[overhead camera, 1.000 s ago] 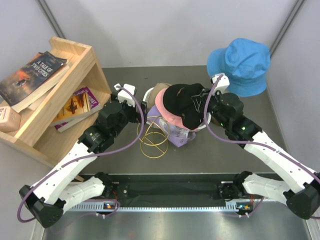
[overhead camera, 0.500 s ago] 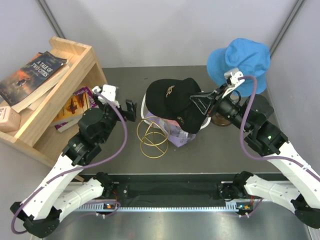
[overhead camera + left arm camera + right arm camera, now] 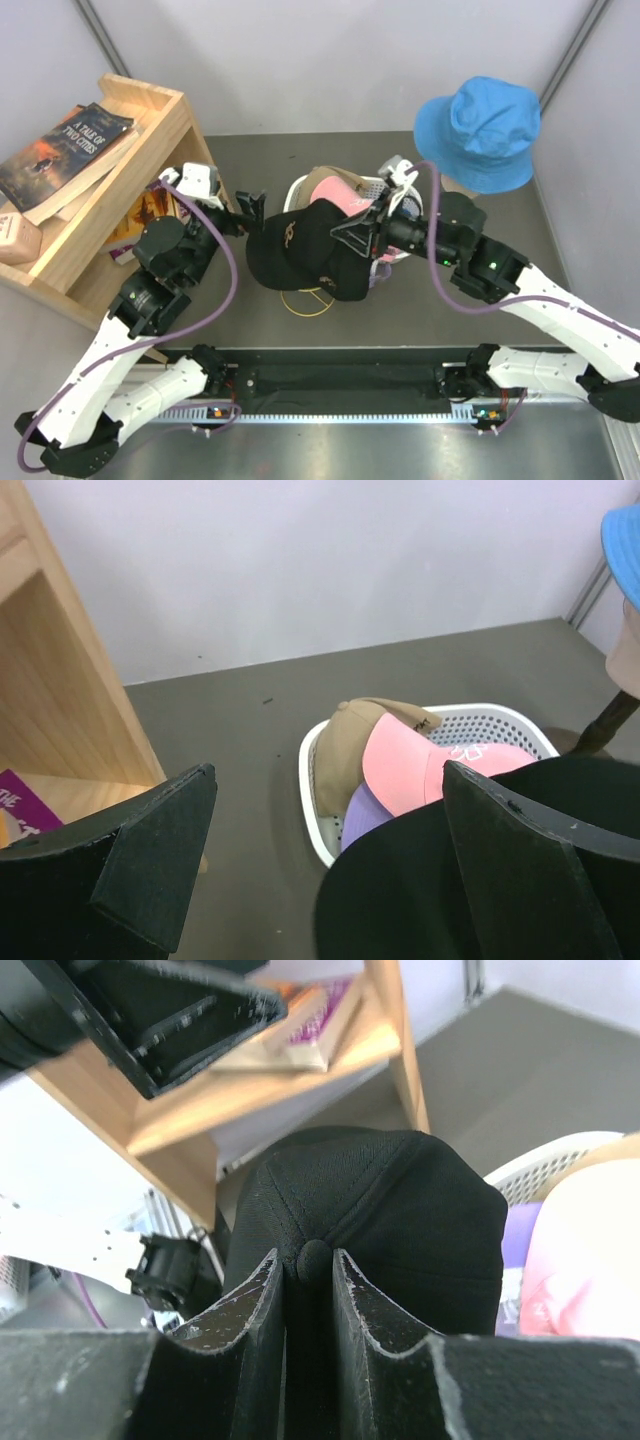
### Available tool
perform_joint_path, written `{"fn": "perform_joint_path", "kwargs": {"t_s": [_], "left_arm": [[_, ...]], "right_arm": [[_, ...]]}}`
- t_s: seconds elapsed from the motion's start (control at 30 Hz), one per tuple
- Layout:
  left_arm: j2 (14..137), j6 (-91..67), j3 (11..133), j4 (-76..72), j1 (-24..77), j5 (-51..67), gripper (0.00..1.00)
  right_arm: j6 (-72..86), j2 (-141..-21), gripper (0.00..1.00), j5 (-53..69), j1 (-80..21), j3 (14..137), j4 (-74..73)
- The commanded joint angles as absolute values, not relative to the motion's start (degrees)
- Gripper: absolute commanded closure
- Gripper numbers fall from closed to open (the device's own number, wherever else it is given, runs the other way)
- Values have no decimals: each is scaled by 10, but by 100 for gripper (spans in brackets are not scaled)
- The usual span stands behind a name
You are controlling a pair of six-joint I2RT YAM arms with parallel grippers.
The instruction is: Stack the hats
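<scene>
Right claw (image 3: 308, 1310) pinching black cap (image 3: 300, 250), crown button clear only at wrist, left claw (image 3: 320, 860) wide

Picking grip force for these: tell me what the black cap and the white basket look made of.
Black cap: soft matte woven fabric, seamed panels and top button visible, pinched in the right gripper jaws. White basket: likely rigid moulded plastic, smooth rim, perforated walls.

A basket (image 3: 384, 262) is sitting mid-tabletop (image 3: 250, 150), with three caps (image 3: 330, 188) lying in it. Another cap (image 3: 305, 248) is hanging just near-left of it, over wire rings (image 3: 305, 297). A bookshelf (image 3: 95, 190) is standing far left, a bucket hat (image 3: 480, 130) far right.
</scene>
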State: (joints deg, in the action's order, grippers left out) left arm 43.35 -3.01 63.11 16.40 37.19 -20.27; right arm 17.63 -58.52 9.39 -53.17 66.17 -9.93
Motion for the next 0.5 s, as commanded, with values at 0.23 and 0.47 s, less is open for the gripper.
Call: {"fn": "perform_joint_path", "kwargs": {"t_s": [0.23, 0.47], "left_arm": [[485, -44, 591, 118, 370, -113, 1], [496, -44, 570, 114, 370, -119, 1]], "right_arm": [[149, -670, 93, 67, -554, 650, -28], [144, -703, 89, 74, -554, 637, -9]]}}
